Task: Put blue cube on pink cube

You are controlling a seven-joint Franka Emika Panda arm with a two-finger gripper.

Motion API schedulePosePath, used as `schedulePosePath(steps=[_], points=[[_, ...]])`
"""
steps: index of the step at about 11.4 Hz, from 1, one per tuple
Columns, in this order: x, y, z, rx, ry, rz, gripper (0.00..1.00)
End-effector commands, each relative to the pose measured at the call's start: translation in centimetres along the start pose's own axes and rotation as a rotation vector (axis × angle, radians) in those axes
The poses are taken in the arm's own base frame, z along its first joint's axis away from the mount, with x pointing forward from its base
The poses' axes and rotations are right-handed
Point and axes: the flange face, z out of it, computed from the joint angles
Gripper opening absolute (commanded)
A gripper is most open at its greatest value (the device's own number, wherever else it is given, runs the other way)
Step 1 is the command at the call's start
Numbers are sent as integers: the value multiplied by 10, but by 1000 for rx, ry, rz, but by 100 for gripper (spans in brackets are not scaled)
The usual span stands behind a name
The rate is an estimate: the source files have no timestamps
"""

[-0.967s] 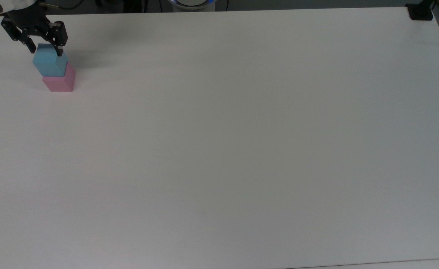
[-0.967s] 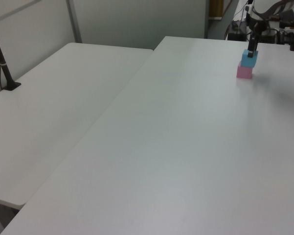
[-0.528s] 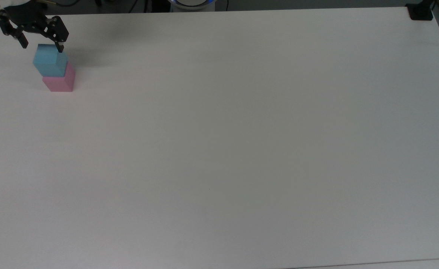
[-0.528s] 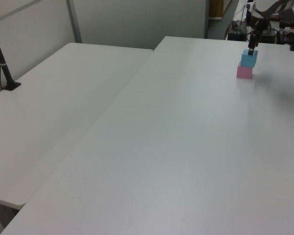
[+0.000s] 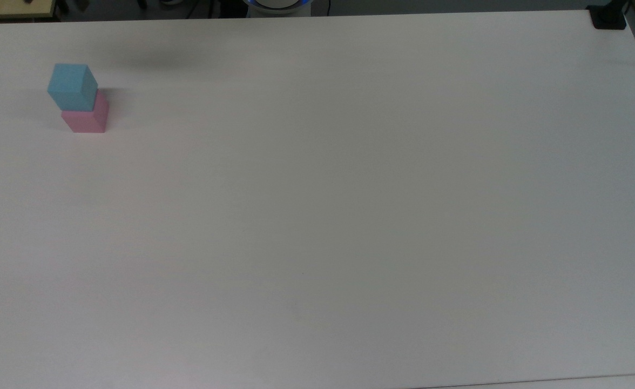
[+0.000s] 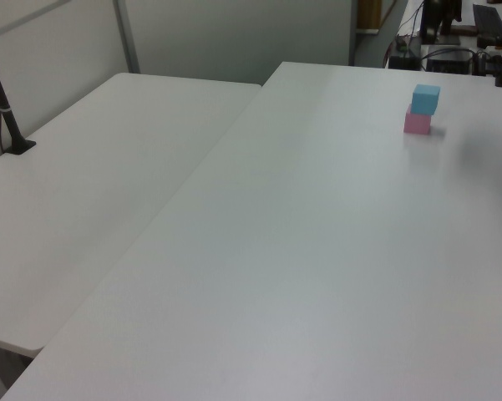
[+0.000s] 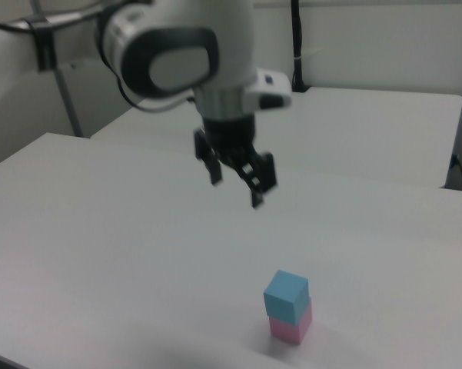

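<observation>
The blue cube (image 5: pixel 72 86) rests on top of the pink cube (image 5: pixel 87 117) near the far left of the top view, turned slightly against it. The same stack stands at the left view's upper right, blue cube (image 6: pixel 426 98) over pink cube (image 6: pixel 417 124). In the right view the blue cube (image 7: pixel 286 294) sits on the pink cube (image 7: pixel 290 327) low in the picture. My gripper (image 7: pixel 236 183) hangs well above and to the right view's left of the stack, open, with nothing between its fingers.
The stack stands on a wide white table (image 5: pixel 350 216). A second white table (image 6: pixel 92 192) adjoins it on the left view's left, with a black post (image 6: pixel 4 109) on it. A black mount (image 5: pixel 609 19) sits at the top view's far right corner.
The gripper has risen away from the blue cube and left the top view. The blue cube stays on the pink cube, unmoved.
</observation>
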Motion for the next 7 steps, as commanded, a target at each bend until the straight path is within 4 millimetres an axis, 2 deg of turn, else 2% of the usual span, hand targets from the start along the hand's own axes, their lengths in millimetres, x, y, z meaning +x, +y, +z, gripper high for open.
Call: schedulePosePath(steps=[1, 3, 5, 6, 7], points=[[-1, -89, -67, 32, -55, 49, 100], [-10, -148, -80, 26, -68, 30, 100], [-8, -203, -70, -61, -67, -72, 100], [-2, -219, -66, -69, -25, -102, 100], [5, -223, -55, -67, 13, -110, 100]])
